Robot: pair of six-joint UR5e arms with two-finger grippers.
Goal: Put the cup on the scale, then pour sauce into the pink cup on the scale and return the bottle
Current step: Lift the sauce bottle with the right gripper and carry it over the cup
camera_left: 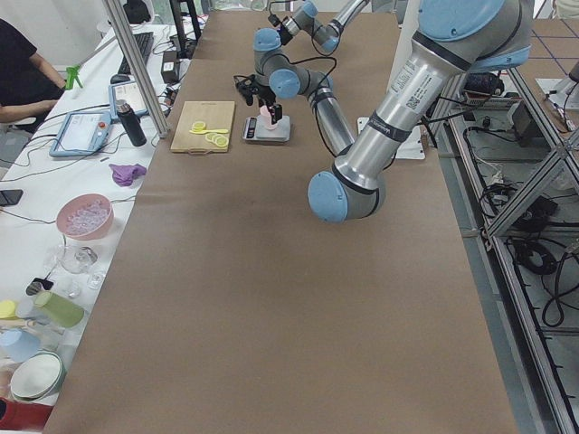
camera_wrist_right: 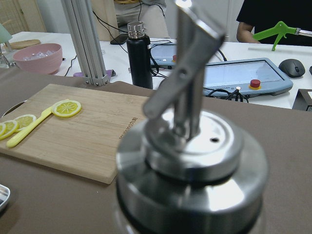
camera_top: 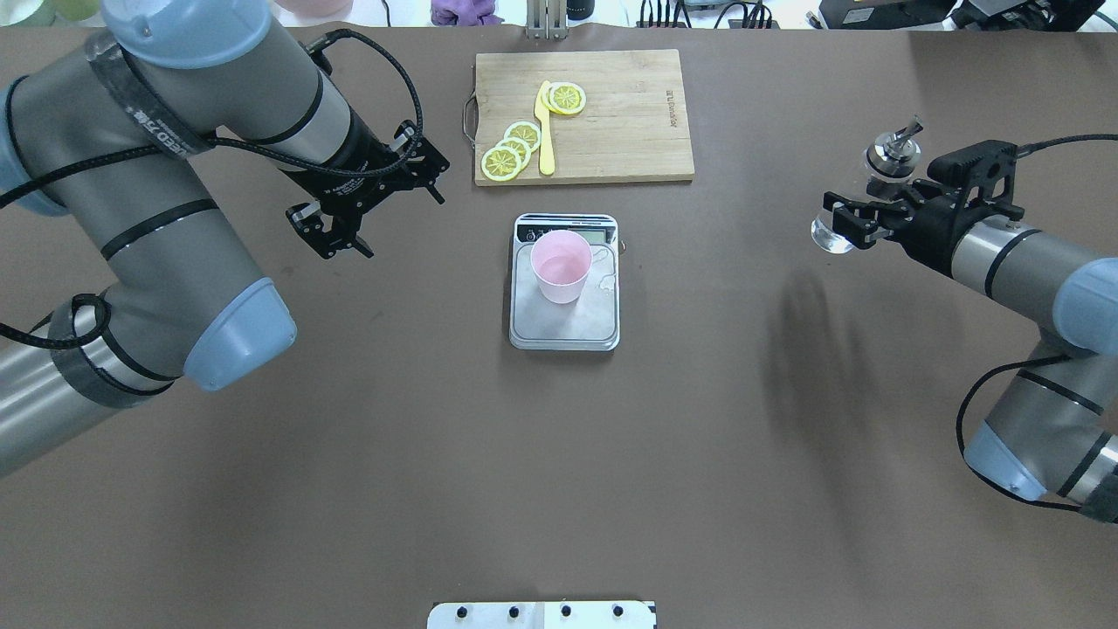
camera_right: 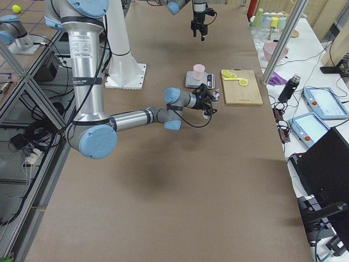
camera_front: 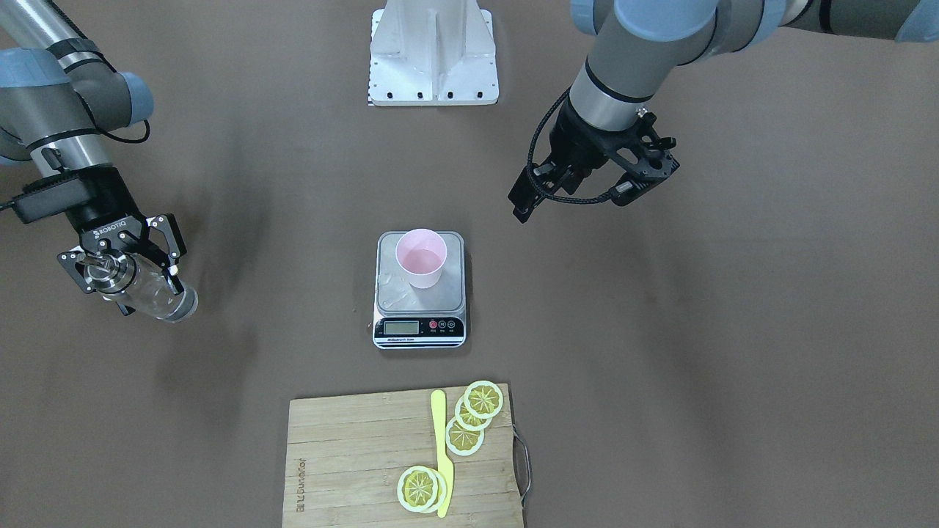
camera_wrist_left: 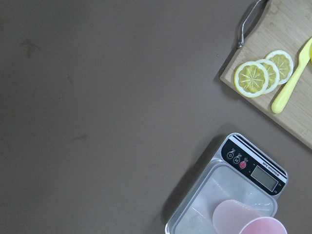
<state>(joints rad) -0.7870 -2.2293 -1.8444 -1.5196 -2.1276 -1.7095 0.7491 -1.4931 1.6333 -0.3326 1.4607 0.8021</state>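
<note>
Where the brown table (camera_top: 699,454) spreads under both arms, the wooden cutting board (camera_top: 629,131) lies at its far side, its metal-handled end just to the right of the left pincer (camera_top: 400,225) from the robot's side. That pincer hangs spread wide and holds nothing. The scale (camera_top: 568,328) sits between the two pincers, nearer the left one and well apart from the right pincer (camera_front: 125,275). On its steel platform stands the cup (camera_top: 562,266), upright, near the middle. Whether liquid lies in it cannot be told. The right pincer's fingers are closed round the bottle (camera_front: 163,299) just below its metal cap, and the bottle is tilted, with its spout pointing up and away from the robot and its glass base slanting down towards the scale. On the board, nearest the left pincer, lie lemon slices (camera_top: 515,148) and a yellow knife (camera_top: 546,131).
</note>
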